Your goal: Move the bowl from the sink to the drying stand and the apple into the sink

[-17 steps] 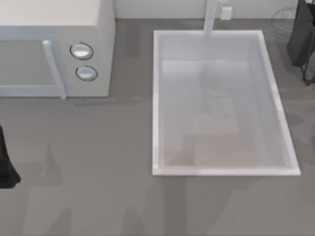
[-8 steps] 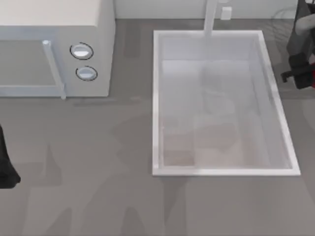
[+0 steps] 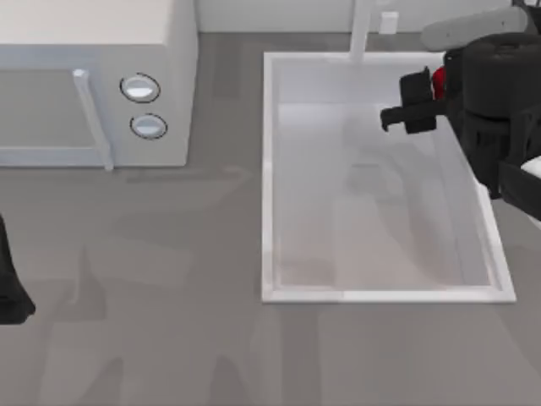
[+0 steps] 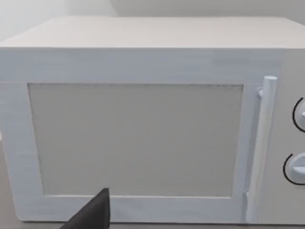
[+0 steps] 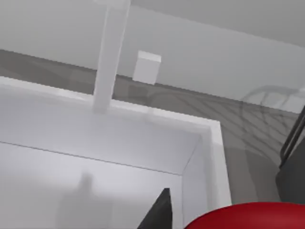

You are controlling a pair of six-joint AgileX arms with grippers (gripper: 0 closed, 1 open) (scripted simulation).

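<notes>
Change: since a second ago the right arm has swung in from the top view's right edge, and its gripper [image 3: 412, 110] now hangs over the far right part of the sink [image 3: 269, 169], near the faucet post [image 3: 362, 30].
Right gripper: clamped on the apple [image 3: 438, 82], whose red shows against the black fingers from above and bulges large in the right wrist view [image 5: 248, 217].
Left arm: parked at the left edge of the table [image 3: 13, 292], facing the microwave [image 3: 93, 76]; I cannot tell how its fingers stand.
Bowl: none lies in the basin, so the bowl half of the job looks already dealt with.
Step in hand: carrying the apple into the sink, judged late in the task.
Next move: lower the apple toward the basin floor, keeping off the right rim and the faucet, then part the fingers; a round apple may roll once freed.
Top view adds: the whole basin, the gripper's place over it, and the microwave's two knobs [image 3: 140, 88].
Right wrist view adds: the basin's far corner up close, a small white block [image 5: 147, 67] on the back wall, and faint grey wires of the drying stand [image 5: 267, 102] beyond the rim.
Left wrist view adds: the microwave door and handle [image 4: 261, 143] head on.
</notes>
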